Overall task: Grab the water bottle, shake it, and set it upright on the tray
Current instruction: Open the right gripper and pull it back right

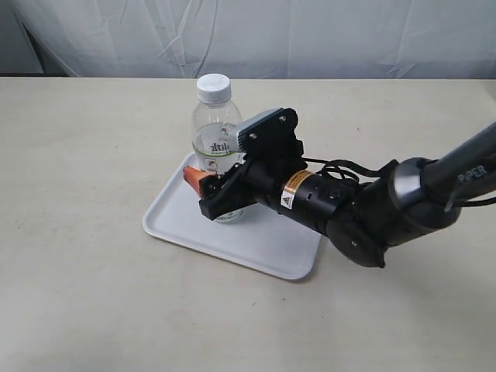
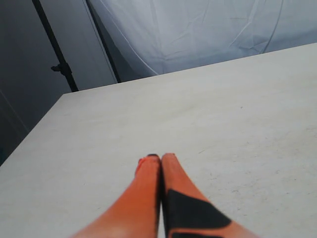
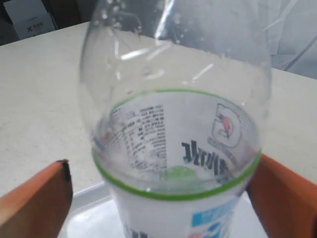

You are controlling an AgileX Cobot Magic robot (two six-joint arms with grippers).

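Note:
The water bottle (image 1: 215,133) stands upright on the white tray (image 1: 267,242), near its far left corner, white cap on top. My right gripper (image 1: 215,188) reaches in from the right and sits around the bottle's lower body. In the right wrist view the bottle (image 3: 173,144) fills the space between the orange fingers (image 3: 37,198). One finger stands a little apart from the bottle and the other is right at its side, so the gripper (image 3: 163,198) is open. The tray's rim (image 3: 86,196) shows below. My left gripper (image 2: 161,157) is shut on nothing above bare table.
The right arm (image 1: 372,205) lies low across the tray's right side and the table (image 1: 85,310). A white curtain (image 1: 248,35) hangs behind the table's far edge. The left arm is out of the exterior view; a dark stand (image 2: 59,67) is off the table's corner.

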